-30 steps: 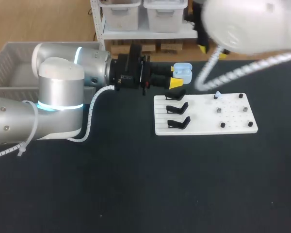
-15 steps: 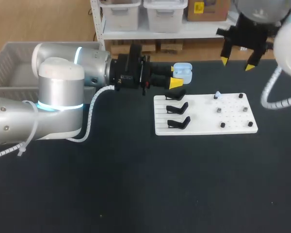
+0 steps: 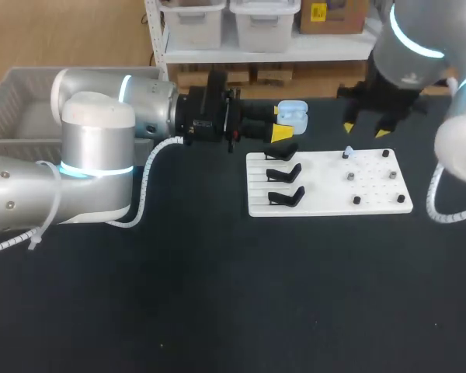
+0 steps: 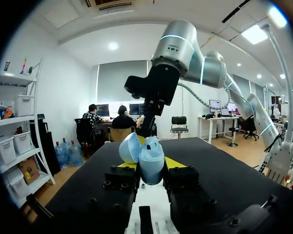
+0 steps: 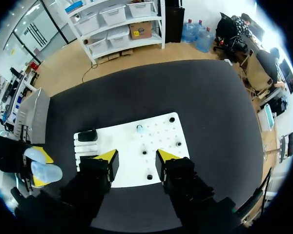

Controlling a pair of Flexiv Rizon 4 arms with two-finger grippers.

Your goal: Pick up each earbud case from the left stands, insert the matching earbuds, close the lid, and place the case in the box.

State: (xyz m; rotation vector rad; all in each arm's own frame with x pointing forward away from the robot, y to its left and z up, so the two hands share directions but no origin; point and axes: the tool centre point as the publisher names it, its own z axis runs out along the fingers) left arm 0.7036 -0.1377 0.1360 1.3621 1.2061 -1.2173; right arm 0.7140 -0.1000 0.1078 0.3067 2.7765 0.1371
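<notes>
Evidently light, hard-shelled and slippery, the open-lidded earbud case sits clamped by its lower body in the left pincer, above the worktop just beyond the white board, while the right pincer hangs spread near the board's tiny earbud.

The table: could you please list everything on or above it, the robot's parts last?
earbud case: one, light blue, lid open, in the left gripper
board: one, white, on the table
stands: three, black, board's left part
pegs: several, dark, board's right part
earbud: one, pale, board's far edge
box: one, grey, beside the table's left edge
table: one, black
left gripper: yellow tips, shut on the earbud case
right gripper: yellow tips, open, above the board's far edge
</notes>
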